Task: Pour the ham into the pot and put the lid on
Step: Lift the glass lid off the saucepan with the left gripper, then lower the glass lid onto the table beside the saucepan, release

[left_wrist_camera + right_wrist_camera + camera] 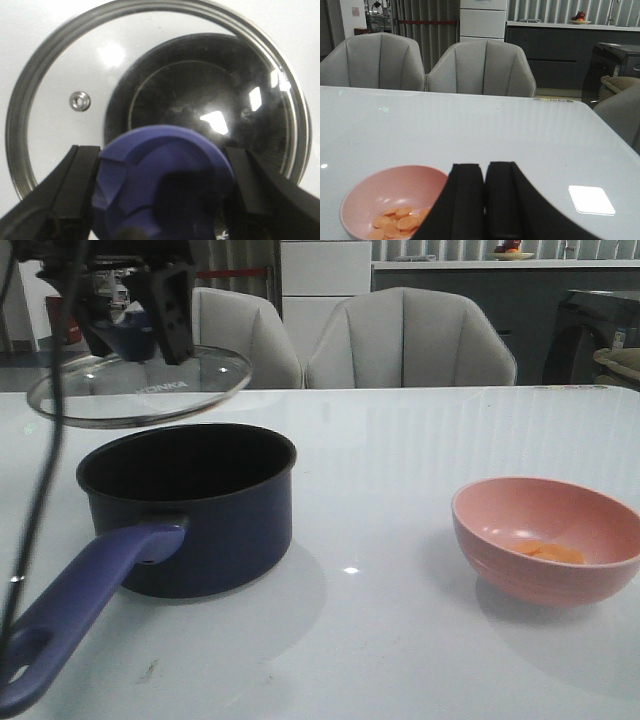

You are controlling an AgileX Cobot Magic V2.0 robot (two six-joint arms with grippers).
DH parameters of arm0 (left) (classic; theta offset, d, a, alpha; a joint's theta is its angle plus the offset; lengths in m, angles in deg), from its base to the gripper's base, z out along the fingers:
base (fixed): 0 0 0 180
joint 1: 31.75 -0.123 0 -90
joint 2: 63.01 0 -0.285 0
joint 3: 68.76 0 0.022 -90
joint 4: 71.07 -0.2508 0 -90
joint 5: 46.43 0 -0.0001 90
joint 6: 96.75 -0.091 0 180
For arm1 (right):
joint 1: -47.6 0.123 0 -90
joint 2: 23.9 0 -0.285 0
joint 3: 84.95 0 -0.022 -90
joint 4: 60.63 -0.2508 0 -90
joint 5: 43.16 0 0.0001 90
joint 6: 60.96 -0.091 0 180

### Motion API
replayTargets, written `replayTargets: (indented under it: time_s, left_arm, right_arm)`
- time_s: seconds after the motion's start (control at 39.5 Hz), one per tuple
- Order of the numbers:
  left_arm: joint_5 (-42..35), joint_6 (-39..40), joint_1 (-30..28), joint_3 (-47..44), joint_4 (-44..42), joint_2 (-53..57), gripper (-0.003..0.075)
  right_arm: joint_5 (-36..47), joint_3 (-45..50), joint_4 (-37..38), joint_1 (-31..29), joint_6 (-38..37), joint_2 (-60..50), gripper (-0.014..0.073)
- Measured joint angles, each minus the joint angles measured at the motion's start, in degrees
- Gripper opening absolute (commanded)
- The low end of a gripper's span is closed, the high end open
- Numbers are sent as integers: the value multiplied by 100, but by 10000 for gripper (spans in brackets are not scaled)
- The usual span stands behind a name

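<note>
We see the left gripper (165,325) clamped on the blue-purple knob (165,185) of the lid (140,388), so the lid hangs above the pot (190,505), a little toward the desk's (400,640) left edge and far side, not seated on the rim. We judge it is held high so that the mouth of the pot is free. In the left wrist view the dark inside of the pot shows through the glass, and we see no ham there.

The ham (400,222) lies in the pink bowl (548,538), which stands near the right edge of the desk, well apart from the pot. So we judge that pouring is not yet done and covering must wait.

The right gripper (484,200) has its jaws pressed together and holds nothing; it hovers just beside the bowl.

Between pot and bowl the desk is open. The pot's long handle (80,610) points to the near left corner, away from this path.
</note>
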Motion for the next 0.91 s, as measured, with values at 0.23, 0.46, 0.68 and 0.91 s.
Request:
replayTargets:
  time_s: [0.23,0.46,0.68,0.91]
  left_arm:
    - [-222,0,-727,-679,22,615,157]
    - [-558,0,-1606,-1459,22,1084,157]
    - [-958,0,-2248,-2243,22,1324,157]
    - [-1661,0,-2576,-3221,66,1324,157]
  right_arm:
    - [0,0,0,0,0,0,138]
    - [0,0,0,0,0,0,138]
    - [0,0,0,0,0,0,138]
    - [0,0,0,0,0,0,138]
